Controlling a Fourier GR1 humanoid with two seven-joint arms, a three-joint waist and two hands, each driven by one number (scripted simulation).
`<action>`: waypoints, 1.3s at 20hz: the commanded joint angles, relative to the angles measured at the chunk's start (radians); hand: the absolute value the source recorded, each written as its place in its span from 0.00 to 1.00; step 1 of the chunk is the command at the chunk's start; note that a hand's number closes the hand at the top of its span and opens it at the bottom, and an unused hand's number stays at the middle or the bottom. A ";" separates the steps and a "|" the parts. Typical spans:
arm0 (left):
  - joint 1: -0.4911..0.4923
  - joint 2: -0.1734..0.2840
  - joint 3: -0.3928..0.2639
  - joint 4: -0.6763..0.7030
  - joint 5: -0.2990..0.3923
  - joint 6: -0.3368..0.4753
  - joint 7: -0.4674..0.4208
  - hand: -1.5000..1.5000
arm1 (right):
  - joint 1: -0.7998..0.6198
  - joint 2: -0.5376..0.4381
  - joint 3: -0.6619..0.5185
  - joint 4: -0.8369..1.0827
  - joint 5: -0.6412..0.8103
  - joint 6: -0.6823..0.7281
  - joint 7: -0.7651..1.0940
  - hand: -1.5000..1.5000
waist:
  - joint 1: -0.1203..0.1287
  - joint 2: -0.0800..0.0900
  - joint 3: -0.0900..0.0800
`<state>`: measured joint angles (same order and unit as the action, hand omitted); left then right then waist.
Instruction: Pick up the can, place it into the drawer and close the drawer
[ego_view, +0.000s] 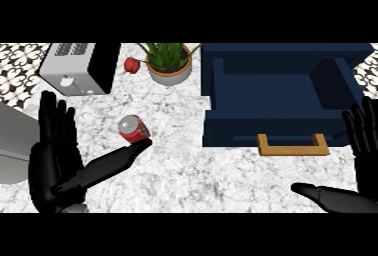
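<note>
Risk: You could knock the small red metal can with a silver top (133, 129) over or send it rolling. The left hand (59, 160) has its thumb tip right at the can's lower side, with nothing curled round it yet, so a sideways nudge would be the cause.
Second risk: You could strike the front wall of the open dark-blue drawer (277, 136) during transfer. It stands at the right of the frame, with its wooden handle (292, 145) projecting toward you.
Can appearance: Red body, pale silver lid, light markings. It appears tilted rather than squarely upright; you cannot tell for certain.
Can location: Centre-left of the frame, on the white marbled counter (214, 175), well apart from the drawer.
Left hand state: Released, fingers straight, thumb extended toward the can.
Right hand state: Released, fingers straight, resting at the right edge (362, 150).
Drawer interior: Nothing shows inside it.
</note>
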<state>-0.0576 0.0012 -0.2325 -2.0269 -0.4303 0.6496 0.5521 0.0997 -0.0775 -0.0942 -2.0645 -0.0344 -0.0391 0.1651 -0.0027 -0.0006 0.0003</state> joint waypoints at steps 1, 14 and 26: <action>-0.064 -0.001 0.020 0.149 0.080 0.041 -0.078 0.00 | 0.036 0.022 0.032 -0.019 0.035 0.002 -0.020 0.00 | -0.003 0.001 -0.001; 0.031 -0.001 -0.071 0.466 0.297 0.210 -0.428 0.00 | 0.059 -0.030 -0.103 -0.044 -0.094 0.086 -0.042 0.00 | -0.008 0.002 -0.001; 0.028 -0.001 0.011 0.681 0.560 0.175 -0.725 0.00 | 0.059 -0.037 -0.157 -0.092 -0.114 0.106 0.031 0.00 | -0.002 0.001 -0.001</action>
<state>-0.0559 0.0001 -0.2462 -1.4209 0.0274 0.8506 -0.0489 0.1542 -0.1001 -0.2121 -2.1484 -0.1173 0.0492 0.1844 -0.0045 0.0001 -0.0005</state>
